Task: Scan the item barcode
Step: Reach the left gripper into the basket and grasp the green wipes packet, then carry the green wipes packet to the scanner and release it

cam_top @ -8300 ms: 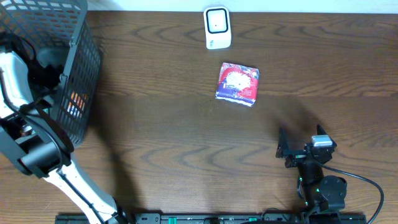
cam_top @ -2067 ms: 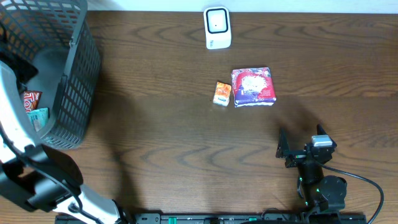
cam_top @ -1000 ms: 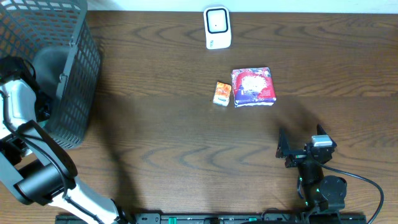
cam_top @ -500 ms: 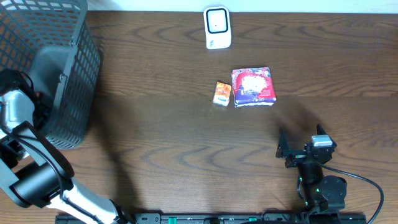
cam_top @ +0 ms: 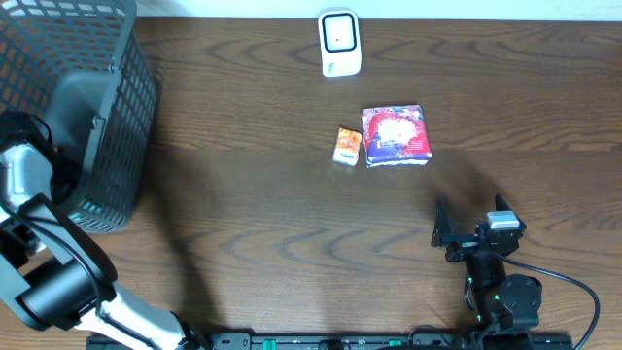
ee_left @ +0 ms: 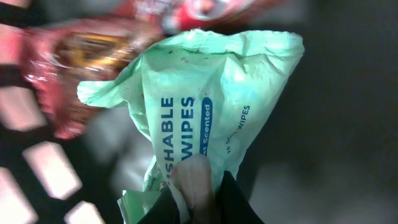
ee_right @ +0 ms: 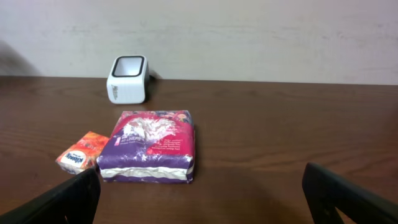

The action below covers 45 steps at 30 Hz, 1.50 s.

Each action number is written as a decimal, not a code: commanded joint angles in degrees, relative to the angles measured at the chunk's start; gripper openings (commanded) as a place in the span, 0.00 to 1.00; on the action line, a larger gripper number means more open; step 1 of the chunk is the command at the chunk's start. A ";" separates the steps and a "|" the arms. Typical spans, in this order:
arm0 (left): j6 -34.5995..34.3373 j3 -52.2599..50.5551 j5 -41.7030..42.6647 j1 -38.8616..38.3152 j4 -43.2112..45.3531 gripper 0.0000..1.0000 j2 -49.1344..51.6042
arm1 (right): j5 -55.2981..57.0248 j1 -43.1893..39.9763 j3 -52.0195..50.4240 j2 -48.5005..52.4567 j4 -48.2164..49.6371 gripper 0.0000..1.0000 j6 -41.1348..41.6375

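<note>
My left gripper (ee_left: 196, 193) is down inside the black wire basket (cam_top: 107, 117), shut on the lower edge of a green pack of flushable wipes (ee_left: 205, 106); the film bunches between the dark fingers. From overhead the left arm (cam_top: 24, 175) shows, and the gripper itself is hidden by the basket wall. The white barcode scanner (cam_top: 339, 43) stands at the table's far edge, window up. My right gripper (cam_top: 471, 219) rests open near the front right, nothing between its fingers (ee_right: 348, 199).
A purple and red pack (cam_top: 396, 136) and a small orange tissue pack (cam_top: 347, 146) lie side by side just in front of the scanner. A red snack bag (ee_left: 74, 68) lies against the wipes inside the basket.
The left gripper has closed on the green wipes pack inside the basket, and its arm has sunk slightly. The right arm and the items on the table have not moved.
</note>
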 commanded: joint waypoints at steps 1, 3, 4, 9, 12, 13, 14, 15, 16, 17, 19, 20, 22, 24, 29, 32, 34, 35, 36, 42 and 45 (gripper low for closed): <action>-2.12 3.63 11.63 -0.11 1.20 0.07 -7.15 | 0.46 -0.07 -0.13 -0.31 -0.22 0.99 0.61; -5.20 4.07 13.77 -0.11 3.30 0.07 -11.04 | 0.46 -0.07 -0.13 -0.31 -0.22 0.99 0.61; -9.20 4.07 15.54 -0.11 6.23 0.07 -16.04 | 0.46 -0.07 -0.13 -0.31 -0.22 0.99 0.61; -16.44 4.07 17.25 -0.15 14.32 0.07 -28.06 | 0.46 -0.07 -0.13 -0.31 -0.22 0.99 0.61; -18.99 4.07 18.80 -0.57 18.78 0.07 -34.64 | 0.46 -0.07 -0.13 -0.31 -0.22 0.99 0.59; -18.97 4.07 20.59 -1.03 20.35 0.07 -36.57 | 0.46 -0.07 -0.13 -0.31 -0.22 0.99 0.61; -18.99 4.07 22.49 -1.66 21.75 0.07 -38.18 | 0.46 -0.07 -0.13 -0.31 -0.22 0.99 0.59; -19.02 4.07 24.87 -2.56 23.19 0.07 -39.87 | 0.46 -0.07 -0.13 -0.31 -0.22 0.99 0.59; -19.23 4.07 27.76 -4.22 24.72 0.07 -41.51 | 0.46 -0.09 -0.13 -0.31 -0.22 0.99 0.61; -19.43 4.07 29.53 -6.01 25.46 0.07 -42.51 | 0.46 -0.07 -0.13 -0.31 -0.22 0.99 0.61; -19.41 4.07 30.80 -10.29 25.88 0.07 -43.65 | 0.46 -0.07 -0.13 -0.31 -0.22 0.99 0.61; -19.37 4.04 30.77 -13.14 25.75 0.07 -43.91 | 0.46 -0.09 -0.13 -0.31 -0.22 0.99 0.61; -17.75 4.02 30.77 -18.80 25.18 0.07 -43.80 | 0.46 -0.07 -0.13 -0.31 -0.22 0.99 0.61; -13.90 3.82 30.69 -24.74 24.92 0.08 -43.17 | 0.44 -0.07 -0.13 -0.31 -0.22 0.99 0.61; -3.17 3.78 30.62 -39.54 22.86 0.07 -38.18 | 0.46 -0.09 -0.13 -0.31 -0.22 0.99 0.61; 1.79 3.78 30.45 -44.19 21.42 0.08 -33.94 | 0.46 -0.07 -0.13 -0.31 -0.22 0.99 0.61; 2.12 3.78 30.32 -46.45 20.52 0.07 -30.45 | 0.46 -0.07 -0.13 -0.31 -0.22 0.99 0.61; 2.12 3.76 30.32 -47.32 20.15 0.07 -28.70 | 0.46 -0.07 -0.13 -0.31 -0.22 0.99 0.61; 2.12 3.76 30.32 -48.26 20.00 0.07 -26.77 | 0.46 -0.07 -0.13 -0.31 -0.22 0.99 0.61; 1.97 3.76 30.29 -52.76 19.98 0.08 -16.17 | 0.46 -0.09 -0.13 -0.31 -0.22 0.99 0.61; -1.05 3.76 29.53 -54.75 20.15 0.07 -10.93 | 0.46 -0.07 -0.13 -0.31 -0.22 0.99 0.61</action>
